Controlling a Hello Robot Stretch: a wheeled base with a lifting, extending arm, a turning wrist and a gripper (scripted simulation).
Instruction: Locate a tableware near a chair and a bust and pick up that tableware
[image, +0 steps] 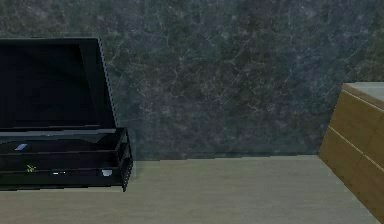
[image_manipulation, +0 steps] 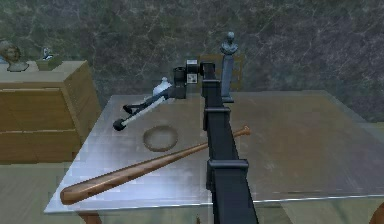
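Gripper (image_manipulation: 125, 120) sits near the round dish (image_manipulation: 160, 137), poised for pickup, we judge; whether it holds anything we cannot tell.

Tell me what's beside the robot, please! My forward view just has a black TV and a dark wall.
Observer: A glass table stands there, with a round shallow dish on it.
Operator: Ooh! What else is over there?
Observer: A grey bust stands by the table's far edge.
Operator: And where is the robot reaching?
Observer: The hand is out near the table's far left part, close to the dish; I can't tell whether they touch.
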